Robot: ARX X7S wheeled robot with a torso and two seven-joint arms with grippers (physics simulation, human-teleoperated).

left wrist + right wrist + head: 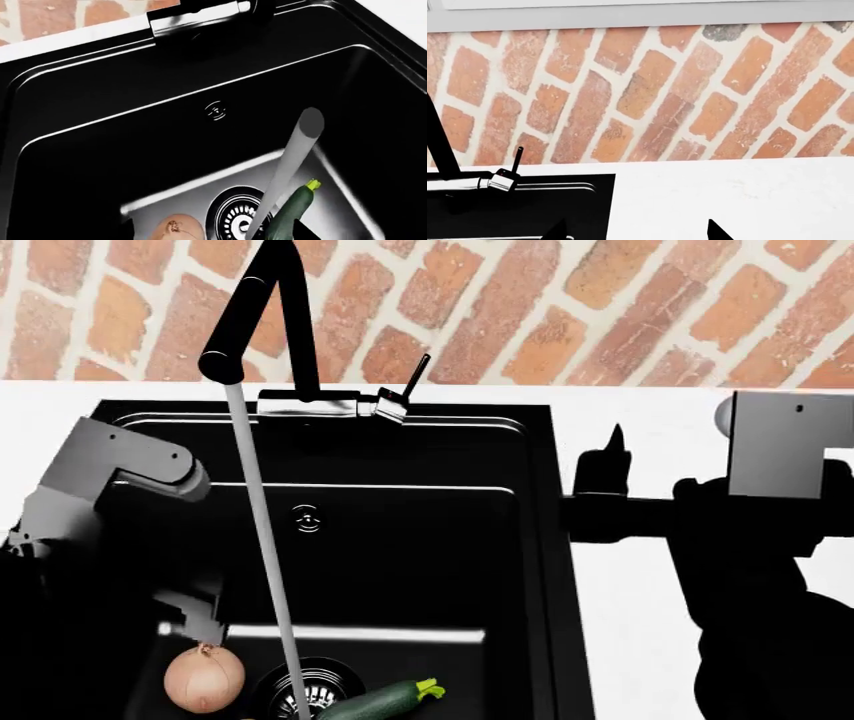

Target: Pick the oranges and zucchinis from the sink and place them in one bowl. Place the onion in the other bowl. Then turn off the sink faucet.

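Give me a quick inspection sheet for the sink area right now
Surface: white counter around the black sink.
Job's things: onion and zucchini on the sink floor near the drain; faucet running, water stream falling; no oranges or bowls in view.
Clutter: nothing seen.
Grippers: left gripper high over the sink above the onion, jaws unclear; right gripper over the counter, jaws apart.
Cables: nothing seen.
Surroundings: brick wall behind.

Flat, even simulator light falls throughout, with no visible source. The sink (400,540) renders near-black, its edges catching thin white highlights and a bright glare band near the drain (233,215). All views stay sharp and undistorted.
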